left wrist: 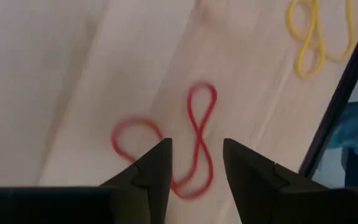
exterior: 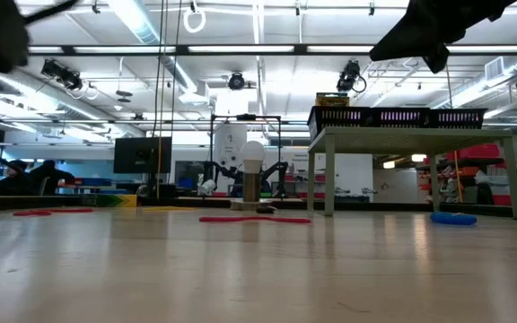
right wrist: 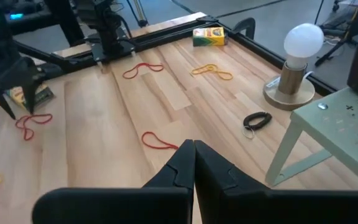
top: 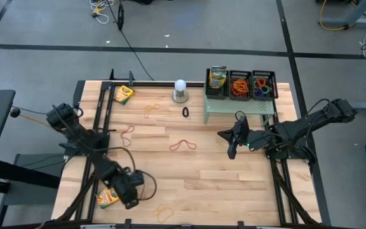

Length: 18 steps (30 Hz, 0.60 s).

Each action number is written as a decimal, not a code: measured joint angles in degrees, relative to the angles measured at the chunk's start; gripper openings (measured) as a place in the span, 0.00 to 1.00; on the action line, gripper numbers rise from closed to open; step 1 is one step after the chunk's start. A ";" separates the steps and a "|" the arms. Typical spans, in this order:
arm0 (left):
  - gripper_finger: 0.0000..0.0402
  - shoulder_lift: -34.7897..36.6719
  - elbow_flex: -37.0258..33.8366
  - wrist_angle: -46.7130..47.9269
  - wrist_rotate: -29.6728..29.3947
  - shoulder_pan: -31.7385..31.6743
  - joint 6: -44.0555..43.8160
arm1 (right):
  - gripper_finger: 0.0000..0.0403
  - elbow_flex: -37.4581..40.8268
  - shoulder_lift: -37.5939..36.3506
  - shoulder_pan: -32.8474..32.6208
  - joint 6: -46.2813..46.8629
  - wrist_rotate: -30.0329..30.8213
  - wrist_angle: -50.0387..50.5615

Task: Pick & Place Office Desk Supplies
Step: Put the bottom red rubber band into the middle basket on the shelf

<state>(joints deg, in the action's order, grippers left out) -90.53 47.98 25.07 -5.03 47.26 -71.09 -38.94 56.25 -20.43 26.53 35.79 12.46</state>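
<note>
Progress judged partial. Three black mesh baskets (top: 240, 84) sit in a row on the pale green riser (top: 240, 107) at upper right of the high view: the left one holds a crayon box (top: 217, 77), the middle one orange bands (top: 240, 85), the right one mixed-colour bands (top: 264, 86). Left on the surface (top: 189, 184): a crayon box (top: 123, 94) at upper left, a second crayon box (top: 107, 198) at lower left beside the left tool (top: 132, 193), plus loose bands: tan (top: 151, 108), black (top: 185, 112), red, red (top: 127, 133), red (top: 182, 145), yellow (top: 162, 213). In the left wrist view the left tool (left wrist: 196, 163) hangs over a red twisted band (left wrist: 194, 143), jaws apart with nothing between them; not yet gripped. The right tool (top: 231, 145) hovers right of centre, jaws pressed together, empty. Estimate: about eight items outstanding; the red band looks to be next.
</note>
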 joint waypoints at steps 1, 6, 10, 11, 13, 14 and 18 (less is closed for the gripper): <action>0.37 -0.52 0.88 1.34 0.14 0.94 -1.59 | 0.02 0.00 0.00 0.00 -0.66 -0.02 0.03; 0.38 -3.41 3.35 5.30 2.45 3.67 -7.94 | 0.02 0.00 0.00 0.02 -2.83 0.00 0.16; 0.40 -5.58 3.46 5.23 3.64 3.96 -13.96 | 0.02 0.00 0.00 0.02 -4.02 0.00 0.54; 0.40 -6.08 3.46 5.08 3.73 3.96 -14.75 | 0.02 0.00 0.00 0.02 -4.37 0.00 0.61; 0.40 -7.02 3.50 4.59 3.57 3.80 -17.05 | 0.02 0.00 0.00 0.04 -4.78 0.00 0.68; 0.40 -7.61 3.50 4.96 3.92 3.68 -18.16 | 0.02 0.00 0.00 0.04 -4.86 0.03 0.67; 0.36 -9.37 3.76 5.33 4.29 3.70 -21.27 | 0.02 0.00 0.00 0.03 -4.89 0.05 0.70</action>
<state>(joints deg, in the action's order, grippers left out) -99.90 51.75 30.40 -0.74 50.96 -92.36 -38.94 56.25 -20.40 21.63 35.84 13.15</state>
